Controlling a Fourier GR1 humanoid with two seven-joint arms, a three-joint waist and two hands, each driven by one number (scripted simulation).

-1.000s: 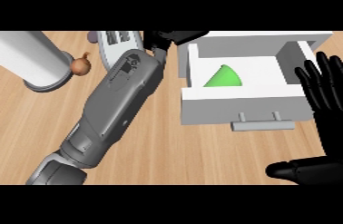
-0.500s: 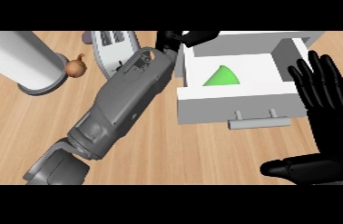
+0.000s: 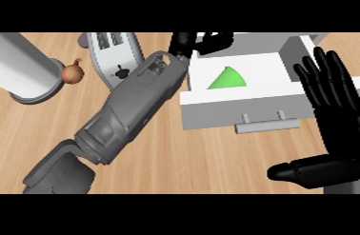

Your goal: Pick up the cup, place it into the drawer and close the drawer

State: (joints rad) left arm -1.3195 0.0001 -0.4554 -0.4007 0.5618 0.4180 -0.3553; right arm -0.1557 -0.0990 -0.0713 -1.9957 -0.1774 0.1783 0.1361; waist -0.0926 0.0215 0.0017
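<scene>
Nearest the viewer, the right hand (image 3: 330,129) rises from the lower right edge, fingers straight and spread, thumb jutting left, resting open just beside the drawer's right end. The left forearm (image 3: 119,120) crosses the wooden counter (image 3: 175,162) diagonally from lower left to upper centre. Beyond it, the white drawer (image 3: 232,112) stands pulled out, its bar handle (image 3: 268,125) facing the viewer; the green cup (image 3: 228,79) already lies inside, toward the left of the compartment. The left hand (image 3: 200,41) sits at the drawer's far left corner, above and just left of the cup, fingers curled; whether they hold anything cannot be told, and the cup appears apart from them. Closing remains: the drawer front lies between both hands, with the right hand nearer the handle. Farther left stand a toaster (image 3: 112,55), an onion (image 3: 72,73) and a grey cylindrical container (image 3: 25,70).
</scene>
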